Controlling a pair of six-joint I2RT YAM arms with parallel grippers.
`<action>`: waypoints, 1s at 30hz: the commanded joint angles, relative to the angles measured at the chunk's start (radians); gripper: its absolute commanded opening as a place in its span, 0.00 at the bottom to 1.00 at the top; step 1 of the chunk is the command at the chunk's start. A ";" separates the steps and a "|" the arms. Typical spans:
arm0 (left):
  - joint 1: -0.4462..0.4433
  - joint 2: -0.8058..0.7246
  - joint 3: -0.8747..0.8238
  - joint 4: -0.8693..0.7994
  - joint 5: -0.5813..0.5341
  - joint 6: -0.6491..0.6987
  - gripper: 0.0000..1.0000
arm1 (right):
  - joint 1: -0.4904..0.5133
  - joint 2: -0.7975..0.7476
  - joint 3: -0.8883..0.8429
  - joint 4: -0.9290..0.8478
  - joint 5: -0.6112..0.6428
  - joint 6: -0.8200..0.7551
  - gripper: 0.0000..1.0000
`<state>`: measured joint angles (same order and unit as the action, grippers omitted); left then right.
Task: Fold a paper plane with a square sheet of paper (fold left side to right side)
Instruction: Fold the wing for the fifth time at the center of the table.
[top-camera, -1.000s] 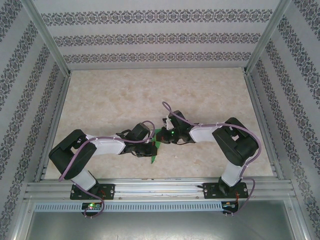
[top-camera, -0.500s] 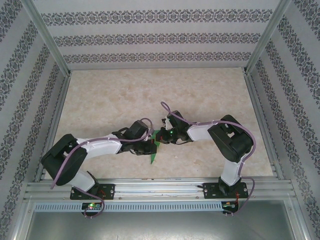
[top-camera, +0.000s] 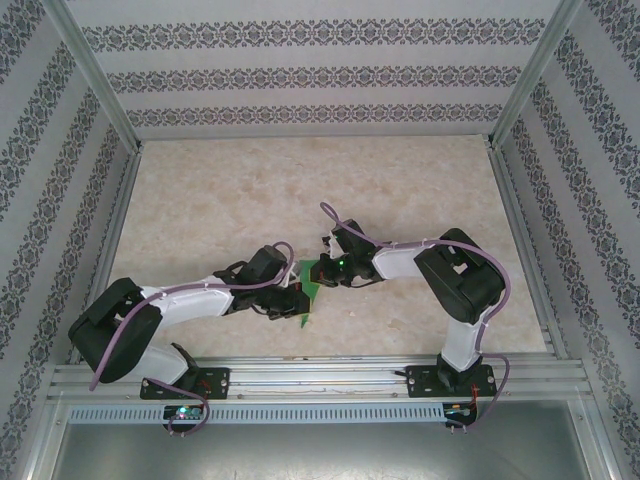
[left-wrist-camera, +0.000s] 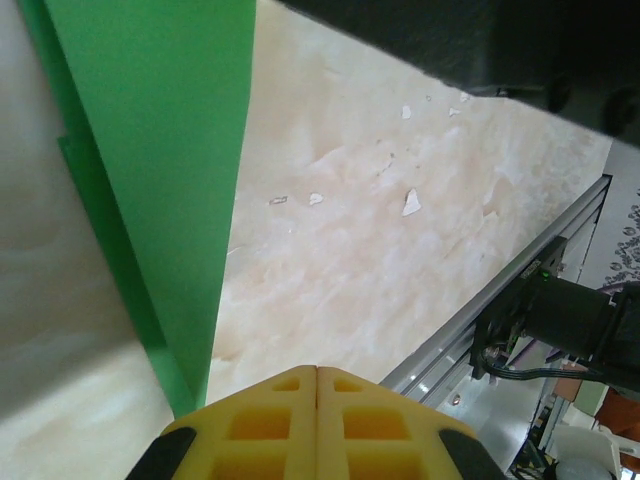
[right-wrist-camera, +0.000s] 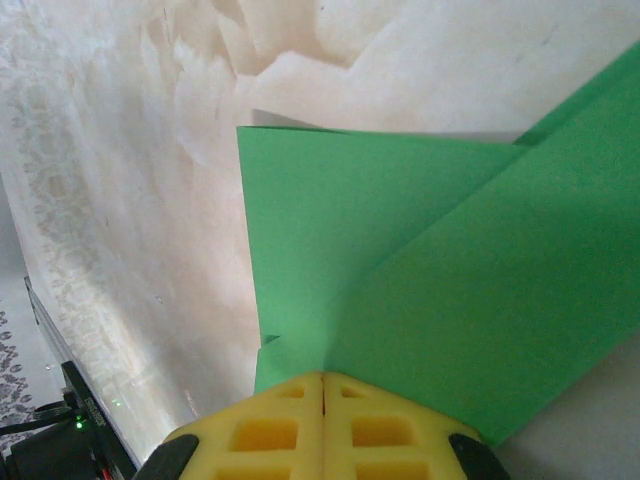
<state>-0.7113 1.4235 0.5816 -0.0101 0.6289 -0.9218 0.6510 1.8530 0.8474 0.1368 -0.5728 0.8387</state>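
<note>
Top: I see slim, pointed paper plane (top-camera: 308, 292) on marbled table (top-camera: 220, 200), near centre, between left gripper (top-camera: 296, 300) and right gripper (top-camera: 322, 272); my guess is both pin it for creasing.
Left wrist: yellow fingertips (left-wrist-camera: 270, 425) shut, just beside matte green flap.
Right wrist: jaws closed, tips at crisp layered fold; pinching or pressing, I can't tell.

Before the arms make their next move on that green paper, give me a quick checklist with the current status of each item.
1. Left end effector shut: ok.
2. Right end effector shut: ok.
3. Folded green paper on the table between both end effectors: ok.
4. Overlapping flaps lying fully flat: cannot tell.
5. Paper pinched by either end effector: cannot tell.
</note>
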 joint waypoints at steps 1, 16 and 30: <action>0.009 0.009 -0.015 0.049 0.015 -0.034 0.05 | 0.010 0.064 -0.017 -0.106 0.074 -0.026 0.00; 0.015 0.093 -0.055 0.169 0.043 -0.069 0.05 | 0.014 0.067 -0.010 -0.133 0.088 -0.035 0.00; 0.012 0.142 -0.094 0.243 0.049 -0.089 0.05 | 0.015 0.078 -0.002 -0.149 0.096 -0.038 0.00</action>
<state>-0.7109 1.5562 0.5018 0.2108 0.6739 -1.0012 0.6525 1.8618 0.8688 0.1047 -0.5732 0.8310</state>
